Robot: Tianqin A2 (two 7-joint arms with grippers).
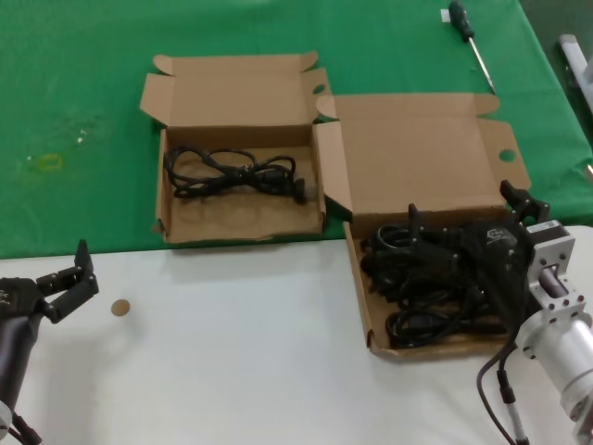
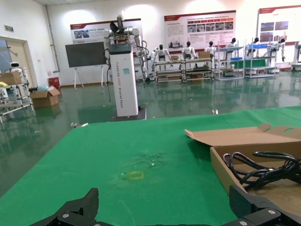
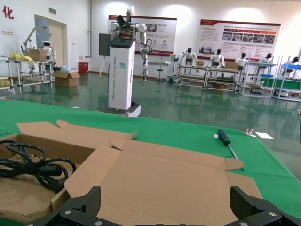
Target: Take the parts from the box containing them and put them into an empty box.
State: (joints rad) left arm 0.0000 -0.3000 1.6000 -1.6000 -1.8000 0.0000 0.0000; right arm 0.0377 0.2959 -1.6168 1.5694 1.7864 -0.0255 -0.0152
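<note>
Your right hand (image 1: 463, 243), fingers spread and empty, hangs directly above the tangled black power cables (image 1: 428, 289) in the larger brown cardboard box (image 1: 363, 292); left hand (image 1: 67, 278), released, idles well away.

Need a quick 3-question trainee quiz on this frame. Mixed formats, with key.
1. True or false: the smaller brown cardboard box already holds one black coiled power cable.
2. Which gripper is at the larger brown cardboard box? A) left gripper B) right gripper
3. Fill in: the black-handled screwdriver lies on the ___ cloth.

Key: 1 true. 2 B: the right gripper is there, and the left gripper is over the white table. 3 green; green cloth.
</note>
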